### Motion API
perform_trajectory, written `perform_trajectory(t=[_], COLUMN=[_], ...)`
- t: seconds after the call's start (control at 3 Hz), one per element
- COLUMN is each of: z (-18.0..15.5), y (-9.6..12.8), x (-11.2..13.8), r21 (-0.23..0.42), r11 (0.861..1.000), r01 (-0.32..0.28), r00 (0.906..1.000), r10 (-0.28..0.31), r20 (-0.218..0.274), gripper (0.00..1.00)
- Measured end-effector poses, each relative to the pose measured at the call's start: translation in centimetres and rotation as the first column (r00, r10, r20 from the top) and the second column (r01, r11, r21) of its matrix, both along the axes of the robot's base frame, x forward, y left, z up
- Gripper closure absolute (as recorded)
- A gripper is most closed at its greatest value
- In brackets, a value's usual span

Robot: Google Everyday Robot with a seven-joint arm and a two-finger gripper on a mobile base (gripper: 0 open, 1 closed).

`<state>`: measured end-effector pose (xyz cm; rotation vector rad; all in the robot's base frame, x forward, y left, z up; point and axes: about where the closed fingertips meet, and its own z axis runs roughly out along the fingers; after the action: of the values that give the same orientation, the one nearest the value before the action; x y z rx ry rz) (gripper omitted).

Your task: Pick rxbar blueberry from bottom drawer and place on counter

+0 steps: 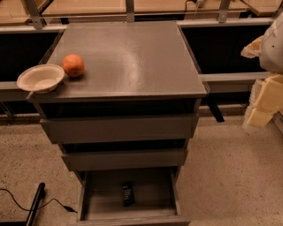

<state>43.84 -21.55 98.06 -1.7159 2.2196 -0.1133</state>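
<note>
The rxbar blueberry [128,193] is a small dark wrapper lying flat in the middle of the bottom drawer [95,207], which is pulled open toward me. The two upper drawers are only slightly open. The counter [132,57] is the broad grey-brown cabinet top above them. My gripper [258,115] is the pale blocky shape at the right edge, beside the cabinet well above counter height. It is well away from the bar and holds nothing that I can see.
An orange [73,65] and a pale paper bowl [40,78] sit at the counter's front left corner. A black cable and a dark rod [35,204] lie on the floor at the left. Pale wooden tables with metal legs [84,6] stand behind.
</note>
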Motion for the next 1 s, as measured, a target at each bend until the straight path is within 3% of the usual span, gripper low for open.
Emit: perform_trajectory(t=[0.33, 0.67, 1.0], z=[-0.2, -3.0, -7.2], y=[0.1, 0.8, 2.8], x=[0.0, -0.5, -3.2], r21=[0.008, 0.119, 0.246], r11=[1.0, 0.993, 0.968], r01=[0.0, 0.001, -0.049], r00=[1.0, 0.9997, 0.9972], r10=[0.0, -0.004, 0.034], r20=[0.002, 0.026, 0.067], gripper=[0.0, 0.0, 0.0])
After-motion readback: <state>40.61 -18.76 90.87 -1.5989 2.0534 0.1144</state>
